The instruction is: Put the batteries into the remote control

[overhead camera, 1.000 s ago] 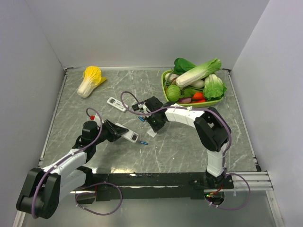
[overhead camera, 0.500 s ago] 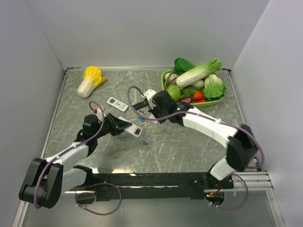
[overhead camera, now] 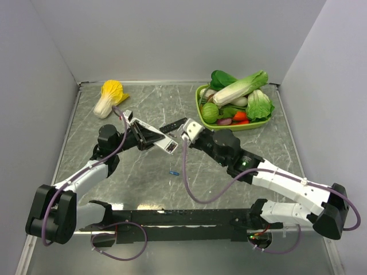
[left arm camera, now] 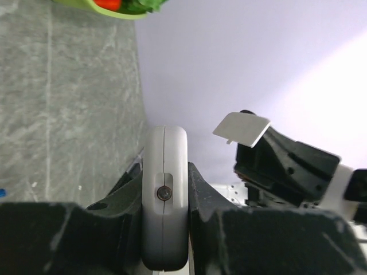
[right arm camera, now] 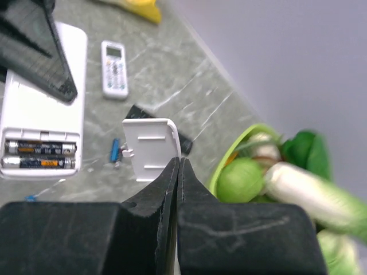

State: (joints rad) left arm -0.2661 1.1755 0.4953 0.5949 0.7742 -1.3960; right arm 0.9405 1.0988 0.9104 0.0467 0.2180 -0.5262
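Reaching over a grey marbled surface [overhead camera: 143,177], two robot arms meet above its middle. The left gripper [left arm camera: 164,189] is closed on the remote control [overhead camera: 163,142], one finger pressed to each side. It holds this large white remote raised off the surface and tilted, with its back turned toward the right arm. The battery compartment [right arm camera: 41,156] at the end of the remote is uncovered, and two batteries [right arm camera: 41,149] lie side by side inside it.

The right gripper [right arm camera: 179,166] is pressed fully closed, pinching the lower edge of a small white battery cover [right arm camera: 150,148]. It holds the cover in the air just beside the open end of the remote, not touching it.

On the surface below, one loose blue battery [overhead camera: 173,171] lies near the middle. The right wrist view shows another blue battery [right arm camera: 114,150] close to a slim black remote [overhead camera: 175,124]. A smaller white remote [right arm camera: 114,69] lies further back. A yellow-leafed cabbage [overhead camera: 109,97] rests in the far left corner. A green bowl [overhead camera: 199,103] heaped with vegetables sits at the far right.
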